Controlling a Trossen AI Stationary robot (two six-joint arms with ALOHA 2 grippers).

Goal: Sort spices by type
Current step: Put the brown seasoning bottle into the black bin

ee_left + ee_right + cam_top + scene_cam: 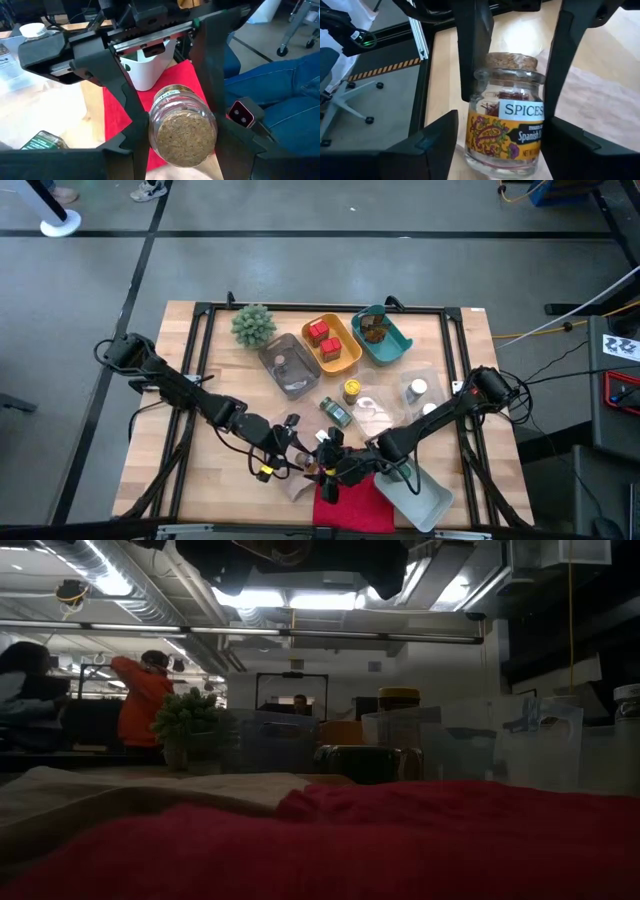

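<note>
- Left gripper: dark angular fingers, lower centre of the high view; clasps a cork-stoppered clear glass jar, tan-brown cork toward the wrist camera, label band at its far end.
- Right gripper: dark fingers, lower centre of the high view, tip to tip with the left one; fingers stand either side of the same cork-stoppered jar. One finger seems to touch the glass; whether it grips cannot be told.
- Cork-stoppered jar: small, clear glass, red threads inside, yellow patterned label and a white strip reading "SPICES"; held in the air between the grippers.
- Red cloth: soft, matt, bottom centre of the high view, under the right gripper.
- Orange tray: glossy, rounded rectangle, upper centre; holds two red boxy tins.
- Teal tray: right of the orange one; brown contents inside.
- Clear tray: translucent, left of the orange tray.
- Yellow-capped jar: centre of the table.
- Green-labelled jar: lies on its side, just below the yellow-capped one.
- White-capped jar: centre right.
- Spiky green plant: upper left of the table.
- Table: light wood planks, black metal frame.
</note>
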